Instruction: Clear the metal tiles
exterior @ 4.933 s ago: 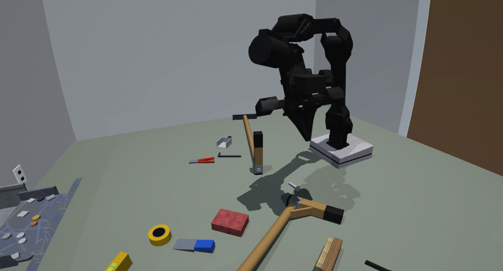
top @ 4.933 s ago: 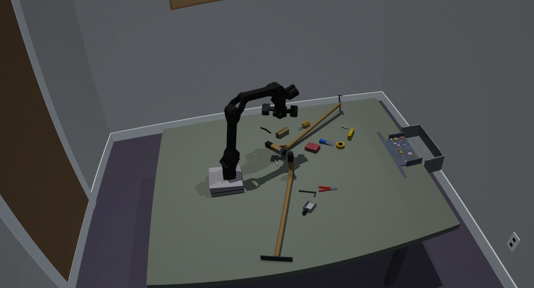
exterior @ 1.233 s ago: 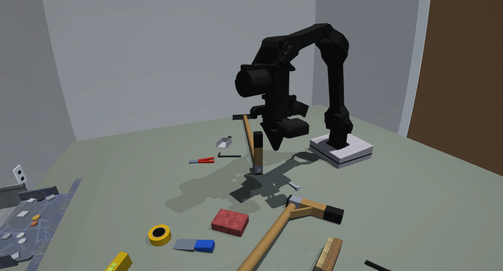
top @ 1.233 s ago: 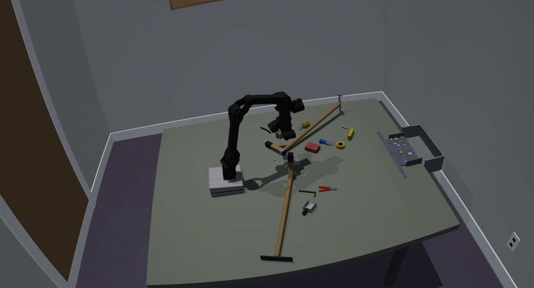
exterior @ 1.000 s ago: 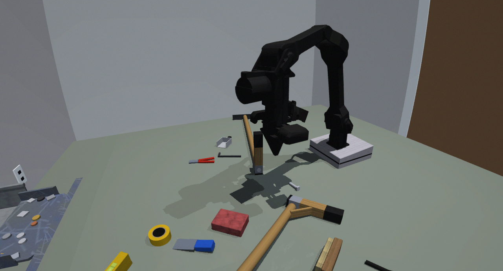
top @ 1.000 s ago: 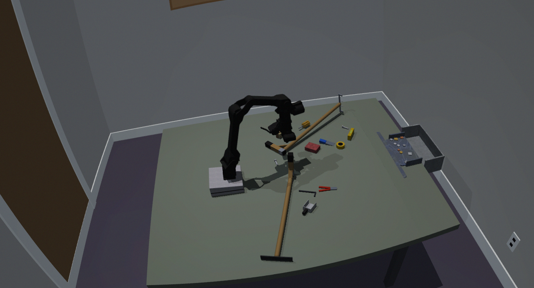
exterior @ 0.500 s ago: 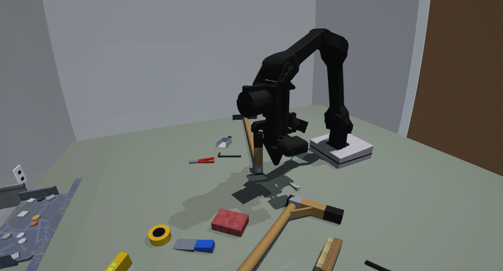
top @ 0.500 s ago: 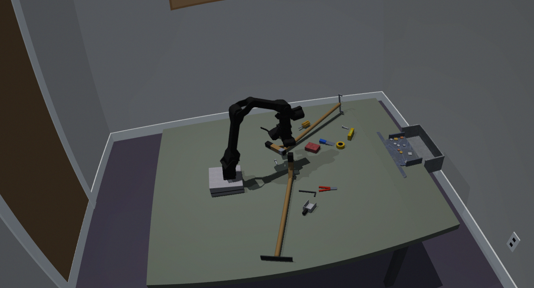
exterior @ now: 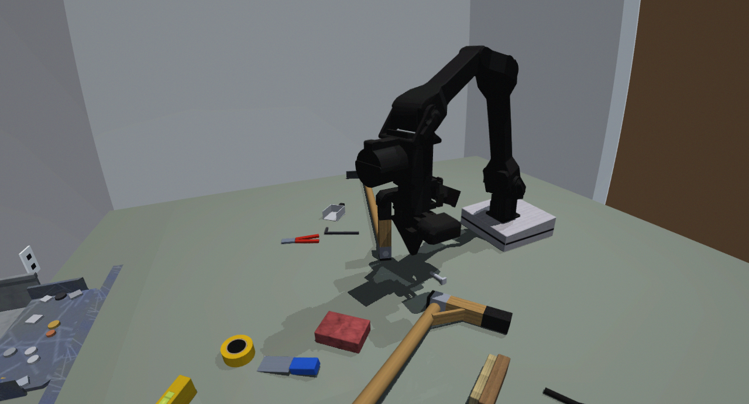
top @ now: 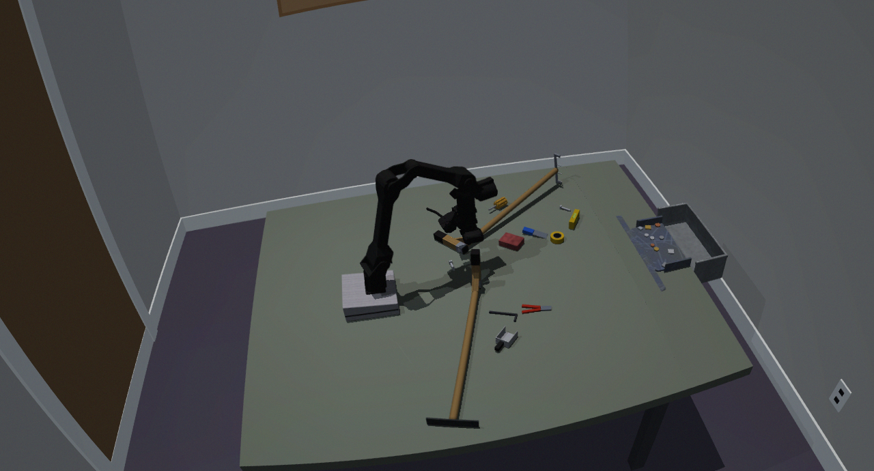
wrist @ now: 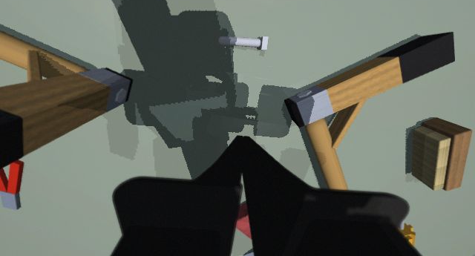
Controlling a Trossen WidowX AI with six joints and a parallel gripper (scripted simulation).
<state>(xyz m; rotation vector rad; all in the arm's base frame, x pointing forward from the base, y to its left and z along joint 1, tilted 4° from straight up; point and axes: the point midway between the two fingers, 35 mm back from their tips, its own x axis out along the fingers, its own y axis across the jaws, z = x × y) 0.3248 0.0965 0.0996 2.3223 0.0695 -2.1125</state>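
My gripper [exterior: 414, 251] [wrist: 242, 142] is shut and empty. It points down above the table, between the grip ends of two long-handled tools. The one with a wide flat dark blade, seemingly the scraper [top: 464, 352] [exterior: 384, 233] [wrist: 63, 96], lies with its blade near the table's front edge and its wooden grip rising. The other long tool [top: 520, 197] [exterior: 400, 357] [wrist: 326, 156] has a thin metal head with bent ends at the back. Several white, grey, orange and yellow tiles lie on the steel plate [top: 647, 254] [exterior: 70, 334]. The catch box [top: 711, 266] stands at its far end; its floor shows no tiles.
A bolt [top: 450, 264] [exterior: 439, 278] [wrist: 246, 41] lies between the tool grips. A red block [top: 511, 241] [exterior: 342, 331], blue-handled putty knife [top: 528, 231] [exterior: 304, 365] and yellow tape roll [top: 557, 242] [exterior: 238, 356] lie toward the plate. Red pliers [top: 531, 308] [exterior: 306, 238] and a small scoop [top: 506, 338] [exterior: 333, 212] lie beyond the scraper.
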